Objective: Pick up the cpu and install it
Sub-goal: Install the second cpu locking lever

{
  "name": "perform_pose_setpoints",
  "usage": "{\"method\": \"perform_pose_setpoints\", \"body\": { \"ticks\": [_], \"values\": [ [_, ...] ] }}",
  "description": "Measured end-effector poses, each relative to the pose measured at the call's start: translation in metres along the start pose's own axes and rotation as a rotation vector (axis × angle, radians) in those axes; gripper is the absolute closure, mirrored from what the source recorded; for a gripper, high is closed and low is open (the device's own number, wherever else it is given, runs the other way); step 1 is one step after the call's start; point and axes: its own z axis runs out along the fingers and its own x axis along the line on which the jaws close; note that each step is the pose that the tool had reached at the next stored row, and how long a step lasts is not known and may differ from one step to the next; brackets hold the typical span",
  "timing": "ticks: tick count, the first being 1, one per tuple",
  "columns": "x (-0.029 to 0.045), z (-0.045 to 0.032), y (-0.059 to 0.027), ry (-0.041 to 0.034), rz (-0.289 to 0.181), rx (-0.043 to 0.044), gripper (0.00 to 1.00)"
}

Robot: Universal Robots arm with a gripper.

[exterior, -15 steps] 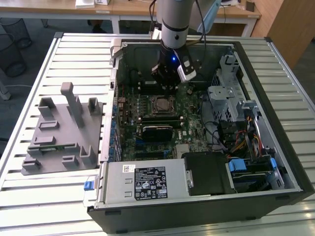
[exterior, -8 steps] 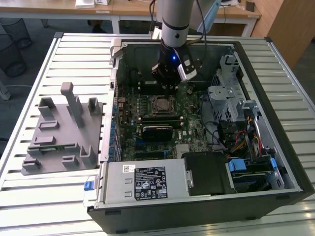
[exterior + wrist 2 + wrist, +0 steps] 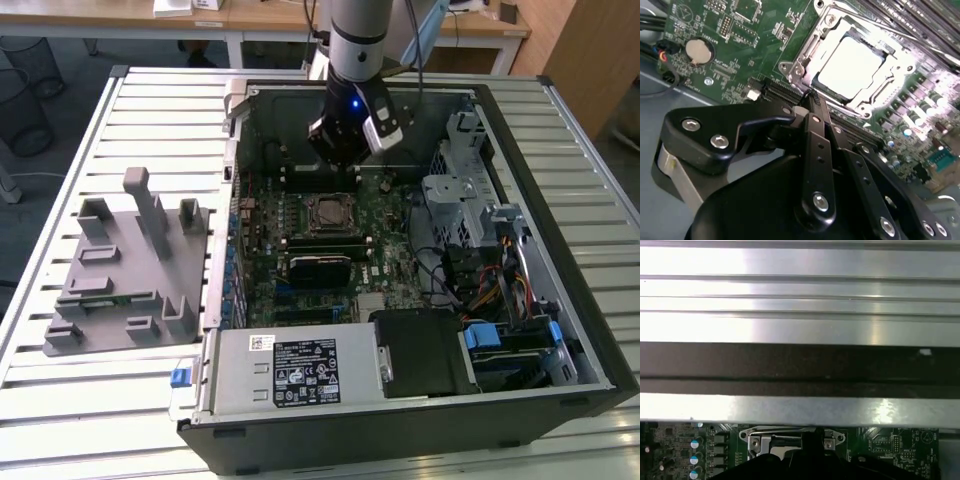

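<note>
The cpu [image 3: 849, 65], a silvery square chip, lies flat inside the metal-framed socket [image 3: 801, 65] on the green motherboard [image 3: 735, 75]. In the exterior view the socket [image 3: 330, 212] is at the middle of the open computer case [image 3: 520, 280]. My gripper [image 3: 345, 150] hangs over the board just behind the socket, apart from it. In the second wrist view the gripper [image 3: 812, 98] has its black fingers [image 3: 816, 150] meeting at the tips, shut with nothing between them, a short way from the socket's frame. The first wrist view has the gripper [image 3: 810, 442] dark in front of the socket frame [image 3: 762, 440].
Long black memory sticks [image 3: 320, 262] lie just in front of the socket. A drive cage [image 3: 465, 195] and cables [image 3: 490, 275] crowd the exterior view's right side. The power supply [image 3: 290, 370] fills the case's front. A grey fixture plate [image 3: 125, 270] stands on the slatted table [image 3: 80, 400].
</note>
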Motion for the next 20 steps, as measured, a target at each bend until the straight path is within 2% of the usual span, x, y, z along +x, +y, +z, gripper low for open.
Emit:
{"method": "perform_pose_setpoints", "body": {
  "ticks": [3,7,20],
  "values": [
    [0.0,-0.0032,0.0001,-0.0001,0.0,-0.0001,0.89],
    [0.0,-0.0033,-0.0029,0.0,0.0,-0.0001,0.89],
    [0.0001,-0.0043,-0.0235,0.0,0.0,0.0,0.89]
  ]
}}
